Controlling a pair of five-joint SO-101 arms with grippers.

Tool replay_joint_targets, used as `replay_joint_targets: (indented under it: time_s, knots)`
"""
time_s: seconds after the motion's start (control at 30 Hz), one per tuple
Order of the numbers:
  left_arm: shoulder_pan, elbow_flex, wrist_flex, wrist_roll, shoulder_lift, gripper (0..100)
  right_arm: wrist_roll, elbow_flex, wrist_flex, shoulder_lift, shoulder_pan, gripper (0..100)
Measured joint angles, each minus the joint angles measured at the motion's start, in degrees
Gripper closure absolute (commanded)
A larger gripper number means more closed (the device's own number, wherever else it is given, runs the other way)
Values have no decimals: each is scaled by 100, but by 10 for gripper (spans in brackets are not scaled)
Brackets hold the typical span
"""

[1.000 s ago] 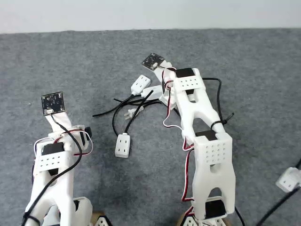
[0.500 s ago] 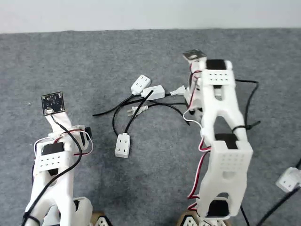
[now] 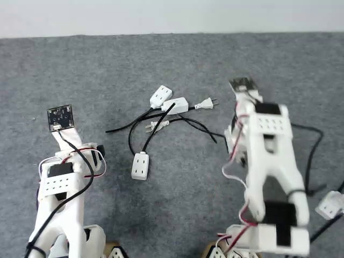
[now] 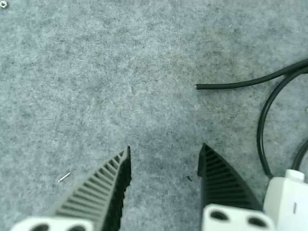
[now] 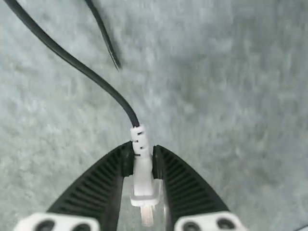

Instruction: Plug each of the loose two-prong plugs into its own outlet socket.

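While pincer [image 5: 142,148] clamps plug [image 5: 142,180] lengthwise, prongs [image 5: 147,216] face wristward.

The bench [image 3: 107,64] is covered in a grey, felt-like mat [image 3: 177,215] with a short, speckled nap. Along its far edge runs a pale, plain band [image 3: 172,16]; whether that is a wall or a bare surface cannot be told. The light is soft and even, throwing only faint shadows. A tiny pale sliver [image 4: 64,177] lies on the mat, and a small white speck [image 3: 34,119] sits elsewhere on it.
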Motion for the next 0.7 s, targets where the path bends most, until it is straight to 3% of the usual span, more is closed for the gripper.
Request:
replay_joint_targets:
  time_s: [0.17, 0.33, 0.4, 0.57, 0.7]
  knots:
    - [0, 0, 0, 0, 0, 783, 88, 1099, -668, -141, 431, 965]
    - [0, 0, 0, 0, 0, 783, 510, 1257, -1134, 325, 651, 784]
    - [0, 0, 0, 0, 0, 783, 527, 1248, -1108, 378, 651, 754]
    - [0, 0, 0, 0, 0, 783, 554, 809, -457, 281, 651, 764]
    - [0, 0, 0, 0, 0, 783, 545, 703, -26, -343, 466, 899]
